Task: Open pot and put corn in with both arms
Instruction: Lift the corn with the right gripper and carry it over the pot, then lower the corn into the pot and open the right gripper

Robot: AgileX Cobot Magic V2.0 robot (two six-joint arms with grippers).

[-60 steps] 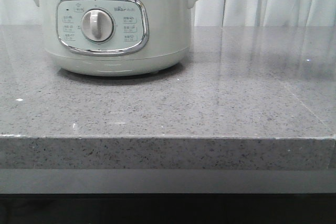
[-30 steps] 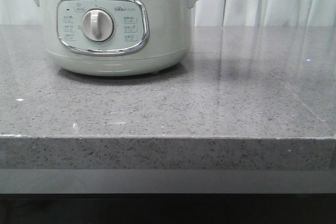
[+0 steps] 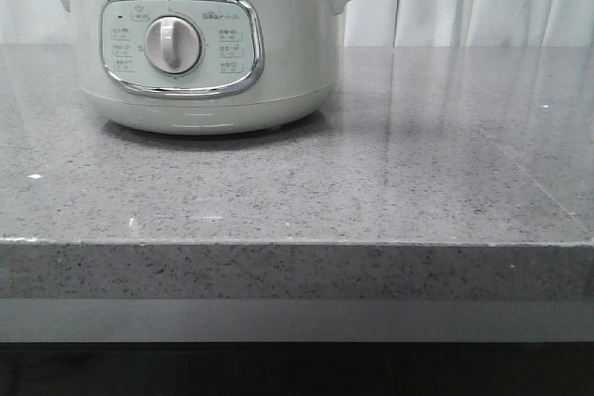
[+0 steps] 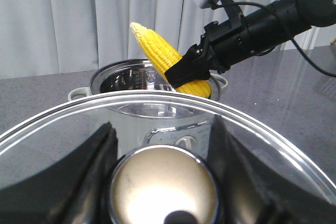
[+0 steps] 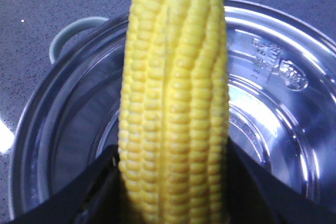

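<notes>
Right fingers [image 4: 184,69] clench your corn [image 4: 160,56], tilted above the open pot [image 4: 126,80] at mid-frame in the left wrist view. Your left gripper [image 4: 163,145] grasps the glass lid [image 4: 63,129] by its knob [image 4: 163,187], low in that frame.

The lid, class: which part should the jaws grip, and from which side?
Grip the lid by its round metal knob at the centre, coming straight down from above. The knob stands proud; the glass dome is smooth and too wide.

Low front view; wrists above pot [image 3: 204,53]
</notes>
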